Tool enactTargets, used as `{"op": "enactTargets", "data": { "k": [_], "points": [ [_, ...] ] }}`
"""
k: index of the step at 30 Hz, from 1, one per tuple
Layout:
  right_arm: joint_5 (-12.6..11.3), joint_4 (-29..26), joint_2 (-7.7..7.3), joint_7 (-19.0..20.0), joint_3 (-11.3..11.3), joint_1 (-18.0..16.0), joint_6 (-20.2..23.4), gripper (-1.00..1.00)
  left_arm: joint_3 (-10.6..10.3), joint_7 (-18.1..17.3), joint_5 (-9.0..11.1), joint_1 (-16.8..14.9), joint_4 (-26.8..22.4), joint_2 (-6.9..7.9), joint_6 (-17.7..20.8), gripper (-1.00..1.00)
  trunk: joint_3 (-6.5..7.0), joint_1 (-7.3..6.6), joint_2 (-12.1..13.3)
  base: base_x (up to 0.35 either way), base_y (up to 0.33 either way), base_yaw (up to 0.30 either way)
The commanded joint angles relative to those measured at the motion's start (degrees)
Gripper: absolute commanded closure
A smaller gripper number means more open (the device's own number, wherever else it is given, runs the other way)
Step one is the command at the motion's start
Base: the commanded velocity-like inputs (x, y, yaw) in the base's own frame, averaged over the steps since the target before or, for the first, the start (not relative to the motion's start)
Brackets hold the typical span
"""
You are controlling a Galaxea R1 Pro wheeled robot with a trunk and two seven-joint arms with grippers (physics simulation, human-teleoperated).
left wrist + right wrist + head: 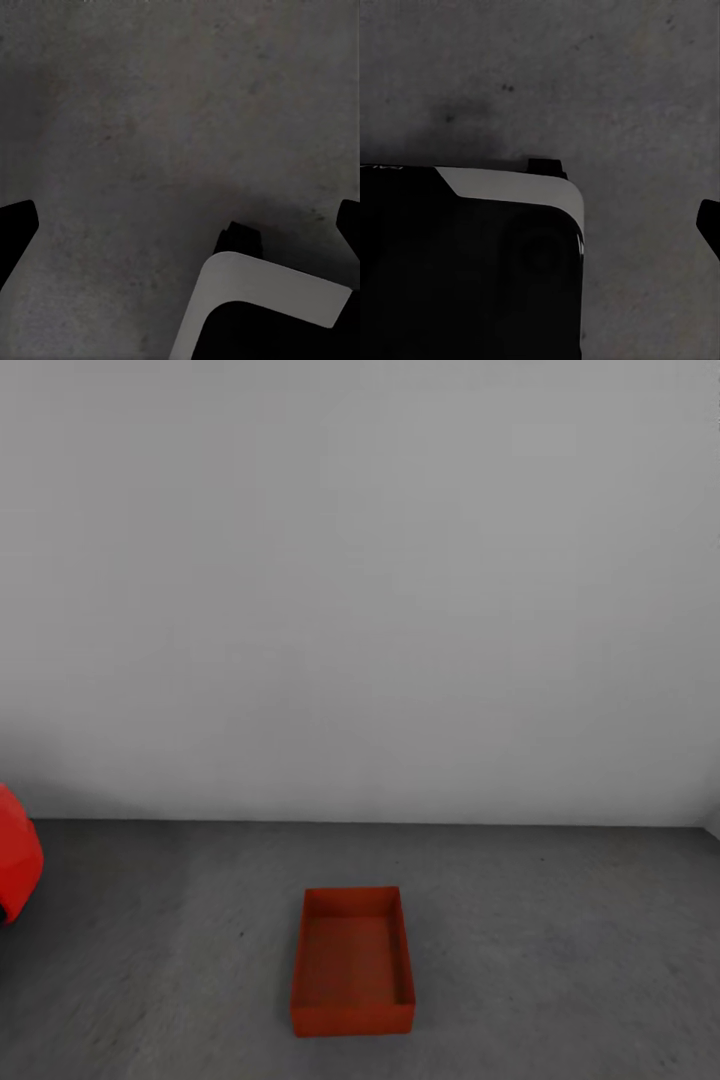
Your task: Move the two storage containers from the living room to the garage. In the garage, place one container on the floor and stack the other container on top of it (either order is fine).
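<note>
One red-orange storage container stands upright and empty on the grey concrete garage floor, a little in front of the white wall, in the head view. My left gripper hangs open over bare concrete, with its dark fingertips at the picture's two sides and nothing between them. My right gripper is open too. One of its fingertips shows at the edge, and the other is lost against my dark base. Neither gripper touches the container.
A glossy red car juts in at the far left edge of the head view. A plain white wall closes the room behind the container. Part of my own white-and-black base shows under the right wrist, and again under the left.
</note>
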Motion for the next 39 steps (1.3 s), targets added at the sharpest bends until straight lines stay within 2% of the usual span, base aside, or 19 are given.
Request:
{"op": "enactTargets", "data": {
  "k": [1, 39],
  "points": [
    [0.36, 0.19, 0.02, -0.32, 0.03, -0.08, -0.29, -1.00, 0.20, 0.11, 0.13, -0.04, -0.02, 0.00, 0.17, -1.00, 0.04, 0.00, -0.04, 0.000, 0.000, 0.000],
    [0.39, 0.12, 0.06, -0.32, 0.11, -0.08, -0.29, -1.00, 0.20, 0.11, 0.11, -0.04, -0.02, 0.00, 0.17, -1.00, 3.55, 0.00, -0.04, 0.000, 0.000, 0.000]
  ]
}}
